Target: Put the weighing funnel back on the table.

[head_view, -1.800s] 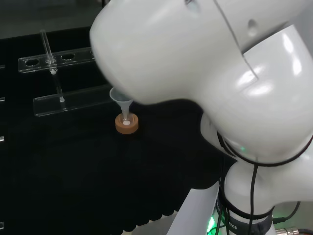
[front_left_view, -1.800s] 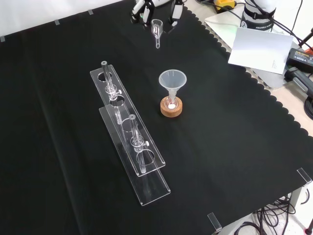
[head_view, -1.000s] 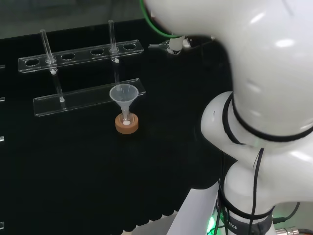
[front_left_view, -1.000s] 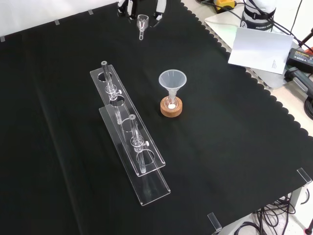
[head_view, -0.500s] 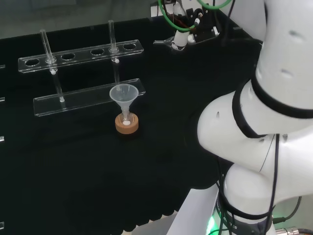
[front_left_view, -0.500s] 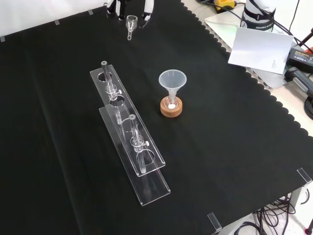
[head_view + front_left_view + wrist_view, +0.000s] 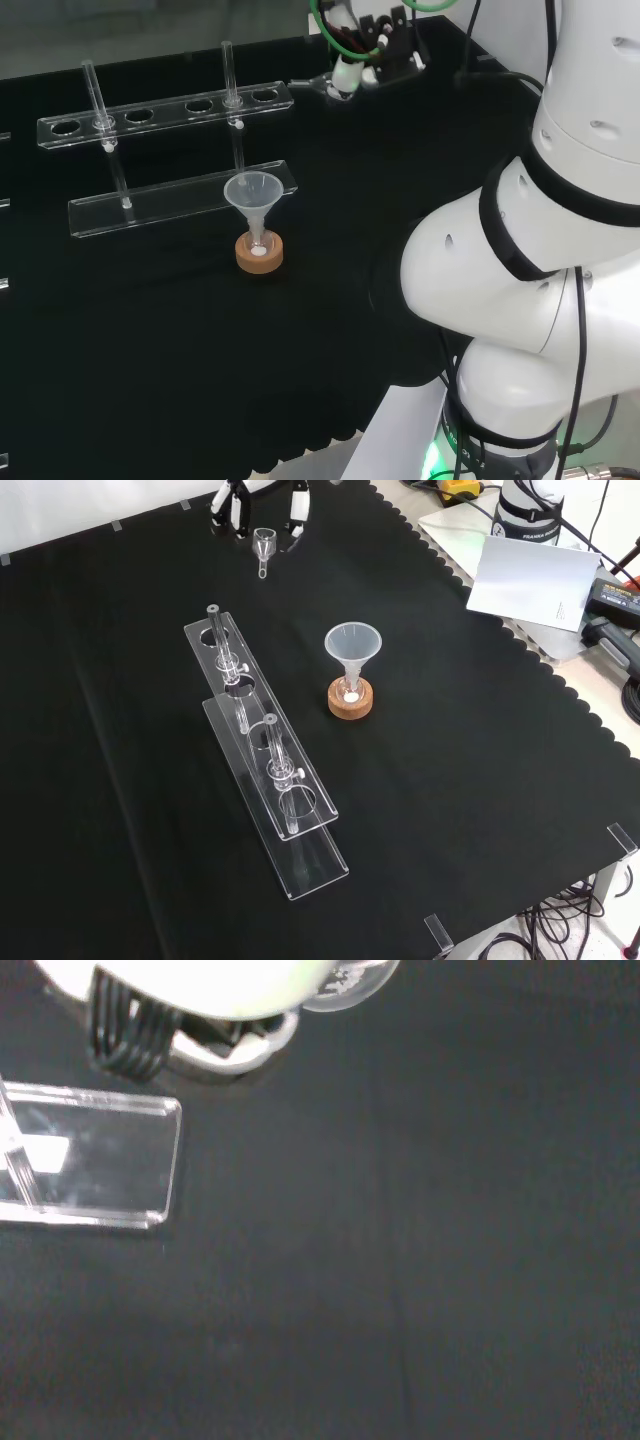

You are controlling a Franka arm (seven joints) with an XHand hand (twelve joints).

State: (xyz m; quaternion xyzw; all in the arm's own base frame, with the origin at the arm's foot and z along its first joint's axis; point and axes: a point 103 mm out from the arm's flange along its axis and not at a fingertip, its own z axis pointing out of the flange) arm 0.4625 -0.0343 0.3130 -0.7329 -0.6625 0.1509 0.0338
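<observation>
Change: black and white hand (image 7: 231, 502) carrying the small clear weighing funnel (image 7: 264, 540) has travelled left in the front view and is now just past the far end of the clear acrylic tube rack (image 7: 320, 856).
Hand state: fingers pinch the weighing funnel at its cup; judged clear of the cloth.
Key relation: stem hangs below the fingers, long axis aimed at the rack's far end.
Right of rack: clear cone-shaped funnel (image 7: 352, 642) on its cork ring (image 7: 351, 702), well apart from the hand.
Surface: black cloth (image 7: 480, 780) beyond the rack's far end lies bare; ample set-down room.
</observation>
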